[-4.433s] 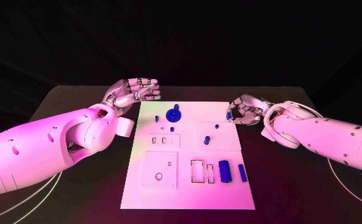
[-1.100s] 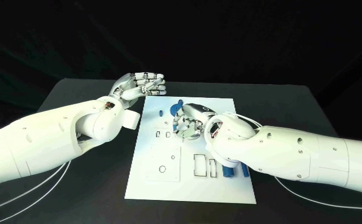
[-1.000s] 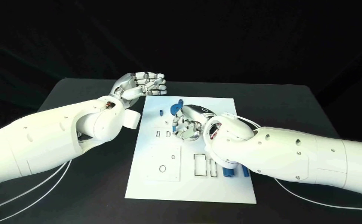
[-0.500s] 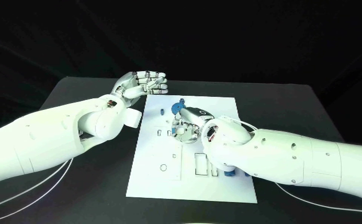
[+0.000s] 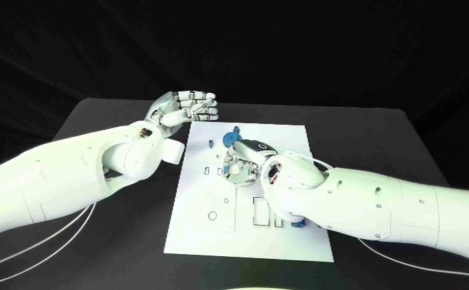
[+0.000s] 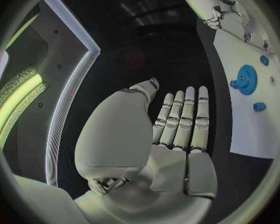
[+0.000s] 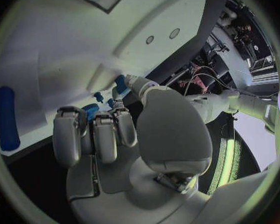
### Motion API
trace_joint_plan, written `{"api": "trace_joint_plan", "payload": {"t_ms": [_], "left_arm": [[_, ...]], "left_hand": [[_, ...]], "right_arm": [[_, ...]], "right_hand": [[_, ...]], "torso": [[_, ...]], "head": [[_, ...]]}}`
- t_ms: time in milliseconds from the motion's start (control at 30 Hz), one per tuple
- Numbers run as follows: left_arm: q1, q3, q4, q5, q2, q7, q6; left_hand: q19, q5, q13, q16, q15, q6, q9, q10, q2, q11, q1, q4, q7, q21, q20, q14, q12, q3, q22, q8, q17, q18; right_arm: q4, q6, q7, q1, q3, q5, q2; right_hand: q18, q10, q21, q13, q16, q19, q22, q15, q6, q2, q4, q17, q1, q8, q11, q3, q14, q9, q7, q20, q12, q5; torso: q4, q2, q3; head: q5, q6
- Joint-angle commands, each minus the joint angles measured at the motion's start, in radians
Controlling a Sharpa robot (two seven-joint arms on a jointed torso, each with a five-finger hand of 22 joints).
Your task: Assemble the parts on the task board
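Left hand [image 6: 177, 134] beside task board [image 6: 246, 119]

**Desk and what it carries**

You have a black desk [image 5: 376, 134] before you. The white task board [image 5: 249, 236] lies flat on its middle, long side running away from you, with dark desk surface showing along both its left and right edges.

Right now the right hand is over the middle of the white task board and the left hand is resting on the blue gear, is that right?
Not quite. The left hand is off the task board, beside its far left corner, holding nothing and not touching the blue gear; the head view shows this. The right hand is indeed over the board's middle.
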Motion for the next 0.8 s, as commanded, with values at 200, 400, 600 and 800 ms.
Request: {"api": "trace_joint_plan", "payload": {"t_ms": [200, 400, 600, 800], "left_arm": [[0.001, 0.001, 0.000, 0.000, 0.003, 0.005, 0.015], [0.001, 0.001, -0.001, 0.000, 0.003, 0.004, 0.016], [0.001, 0.000, -0.001, 0.000, 0.003, 0.004, 0.016], [0.001, 0.000, -0.001, 0.000, 0.003, 0.004, 0.016]], "left_hand": [[0.005, -0.004, 0.001, 0.005, -0.001, 0.009, 0.001, 0.007, 0.001, -0.002, -0.006, -0.001, 0.056, 0.005, -0.002, 0.007, 0.007, 0.007, 0.001, 0.004, 0.001, 0.016], [0.005, -0.004, 0.001, 0.005, -0.001, 0.009, 0.001, 0.007, 0.001, -0.002, -0.006, -0.001, 0.056, 0.005, -0.002, 0.007, 0.007, 0.007, 0.001, 0.004, 0.001, 0.016], [0.007, -0.004, 0.001, 0.005, -0.002, 0.010, 0.001, 0.010, 0.000, -0.002, -0.008, -0.001, 0.055, 0.005, -0.002, 0.008, 0.007, 0.009, 0.001, 0.005, 0.002, 0.015], [0.007, -0.004, 0.001, 0.005, -0.002, 0.010, 0.001, 0.010, 0.000, -0.002, -0.008, -0.001, 0.055, 0.005, -0.002, 0.008, 0.007, 0.009, 0.001, 0.005, 0.002, 0.015]], "right_arm": [[-0.004, 0.009, -0.002, -0.005, -0.001, -0.025, 0.001], [-0.003, 0.008, 0.001, -0.005, -0.001, -0.025, 0.001], [-0.003, 0.009, 0.002, -0.005, -0.001, -0.025, 0.000], [-0.003, 0.008, 0.004, -0.005, -0.001, -0.025, 0.000]], "right_hand": [[-0.009, 0.002, -0.001, 0.084, 0.002, 0.002, 0.118, -0.004, -0.008, -0.010, 0.000, 0.206, -0.016, 0.008, 0.002, -0.001, 0.090, 0.028, -0.004, -0.006, -0.001, 0.004], [-0.009, -0.003, -0.003, 0.080, 0.002, 0.002, 0.117, -0.001, -0.020, -0.021, -0.002, 0.206, -0.023, 0.006, 0.006, -0.002, 0.090, 0.026, 0.001, -0.004, -0.005, 0.003], [-0.008, -0.012, -0.009, 0.072, 0.001, -0.002, 0.113, 0.005, -0.040, -0.040, -0.004, 0.202, -0.033, -0.001, 0.013, -0.005, 0.089, 0.021, 0.010, 0.001, -0.013, 0.004], [-0.007, -0.016, -0.012, 0.068, 0.001, -0.003, 0.112, 0.009, -0.053, -0.049, -0.004, 0.202, -0.039, -0.007, 0.018, -0.006, 0.089, 0.018, 0.016, 0.004, -0.017, 0.004]], "torso": [[-0.0012, -0.001, -0.0008], [-0.0015, -0.001, -0.0007], [-0.0013, -0.002, -0.0014], [-0.0003, -0.001, -0.0010]], "head": [[0.001, 0.000], [0.002, -0.001], [0.001, -0.001], [0.001, 0.000]]}}
